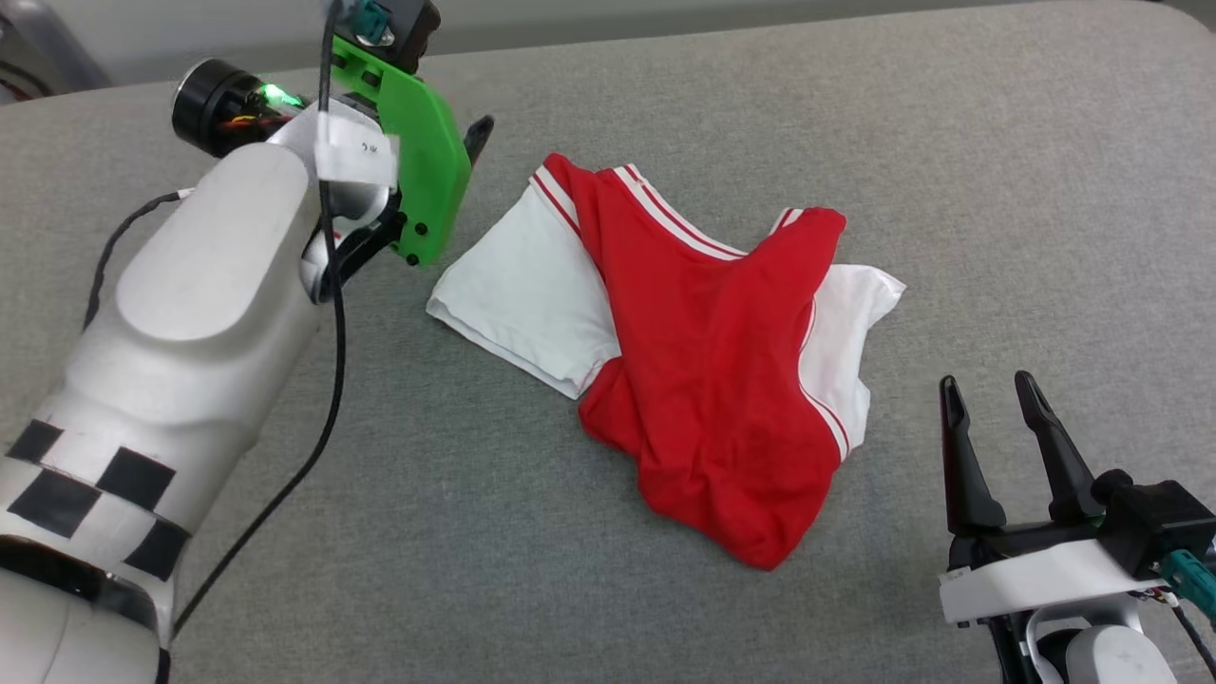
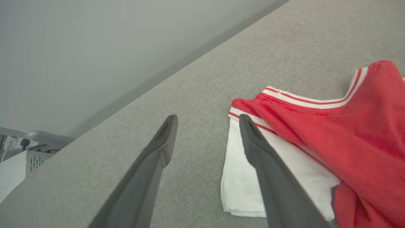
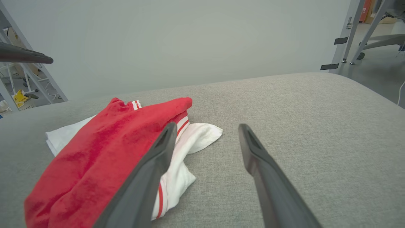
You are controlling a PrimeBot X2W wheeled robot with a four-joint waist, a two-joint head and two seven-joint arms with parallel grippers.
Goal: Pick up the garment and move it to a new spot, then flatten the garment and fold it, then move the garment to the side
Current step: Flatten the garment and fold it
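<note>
Grey woven fabric-covered work surface takes up most of the head view, nothing on it but the shirt.

Red jersey-style garment with white short sleeves and red-and-white striped trim lies dead centre, crumpled. The red body is bunched over both sleeves, one white sleeve sticks out at 9 o'clock and the other at 3 o'clock. No lettering is showing, so I can't tell which side is up.

Left gripper, on the white forearm with the green plastic bracket, hangs at the heap's 10 o'clock. Fingers are spread and empty, and one finger lines up over the 9 o'clock sleeve's edge, off the cloth as far as I can tell.

Right gripper sits at the heap's 4 o'clock, apart from the cloth, fingers spread and empty.

My read: this is step one, the pick-up, and nothing is grasped yet. Left looks like the lead arm.

The next move calls for dropping left onto the plain white sleeve hem or shoulder and pinching a single layer if possible. Right should take the opposite shoulder so the lift unrolls the bunch rather than dragging it.
</note>
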